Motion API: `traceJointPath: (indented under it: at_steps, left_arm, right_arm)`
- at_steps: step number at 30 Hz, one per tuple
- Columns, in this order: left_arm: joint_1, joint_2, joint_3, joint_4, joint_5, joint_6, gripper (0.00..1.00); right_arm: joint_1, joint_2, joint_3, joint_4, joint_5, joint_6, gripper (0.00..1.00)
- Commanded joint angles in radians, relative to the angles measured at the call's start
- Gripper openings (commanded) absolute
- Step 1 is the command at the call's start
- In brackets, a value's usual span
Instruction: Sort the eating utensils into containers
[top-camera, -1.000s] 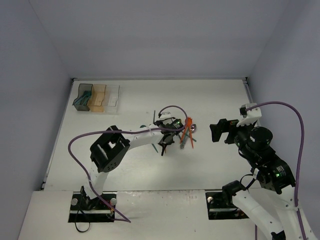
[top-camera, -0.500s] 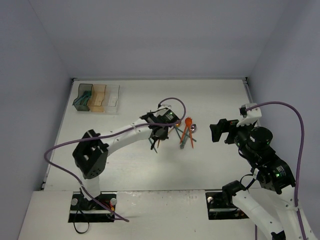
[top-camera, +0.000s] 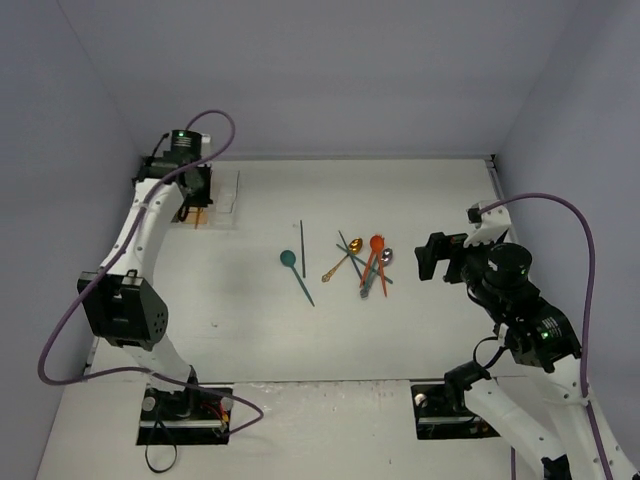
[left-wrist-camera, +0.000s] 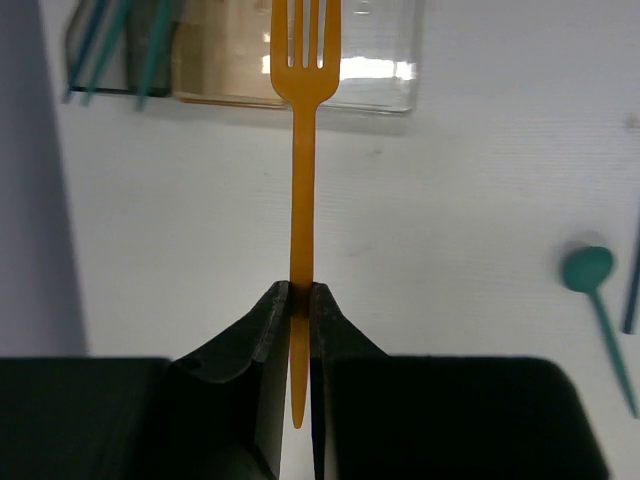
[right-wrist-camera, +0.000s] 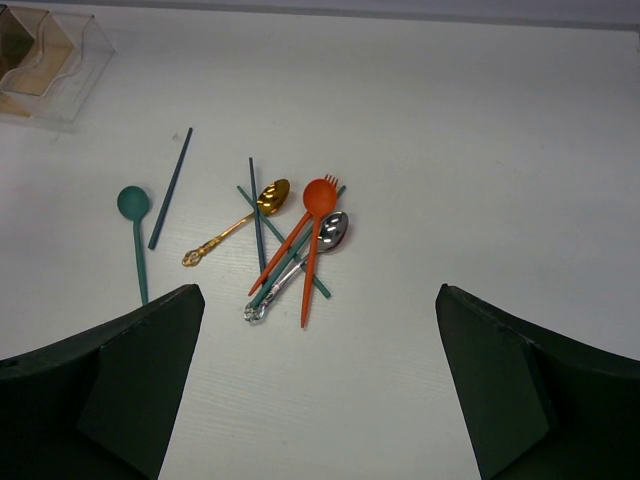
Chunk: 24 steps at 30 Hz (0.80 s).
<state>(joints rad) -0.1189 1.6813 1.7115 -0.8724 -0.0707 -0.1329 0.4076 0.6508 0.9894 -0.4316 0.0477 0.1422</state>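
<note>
A flat white table (top-camera: 450, 190) is closed in by pale lavender-grey walls (top-camera: 300, 70) on the left, far and right sides.

Three joined containers (left-wrist-camera: 380, 60) stand in the far left corner: one dark grey bin (left-wrist-camera: 130, 70) with a few teal pieces inside, one amber bin (left-wrist-camera: 225, 50) and one clear bin.

The left gripper (left-wrist-camera: 300, 300) hangs just before them, its jaws pressed together on the handle of one orange fork (left-wrist-camera: 301, 200). The tines point at the seam between the amber and clear bins; which bin they are over cannot be told.

Near the table's middle lie one teal spoon (right-wrist-camera: 134, 205) and one lone teal stick (right-wrist-camera: 170, 188), apart from a crossed pile. The pile holds one gold spoon (right-wrist-camera: 270, 197), one silver spoon (right-wrist-camera: 333, 230), two orange pieces (right-wrist-camera: 318, 195) and at least two teal sticks (right-wrist-camera: 256, 200).

The right gripper (top-camera: 432, 260) hovers right of the pile, jaws spread wide and holding nothing.

Bare white surface runs from the pile to the far edge and the right edge.
</note>
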Motion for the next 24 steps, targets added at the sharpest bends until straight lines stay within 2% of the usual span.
traceJointPath:
  at_steps: [1,3,8,20,24]
  left_arm:
    - [0.173,0.082,0.161,-0.076,0.074,0.260,0.00]
    - [0.236,0.147,0.225,-0.096,0.102,0.290,0.00]
    - [0.308,0.333,0.419,-0.145,0.056,0.314,0.00]
    - [0.321,0.565,0.601,-0.145,0.045,0.338,0.00]
    - [0.320,0.599,0.661,-0.145,0.054,0.328,0.02]
  right_arm:
    - [0.009,0.046,0.033,0.054,0.029,-0.021,1.00]
    - [0.010,0.058,0.032,0.053,0.032,-0.021,1.00]
    - [0.010,0.104,0.035,0.054,0.044,-0.027,1.00]
    - [0.009,0.169,0.017,0.054,0.066,-0.029,1.00]
    - [0.008,0.179,0.015,0.054,0.072,-0.030,1.00]
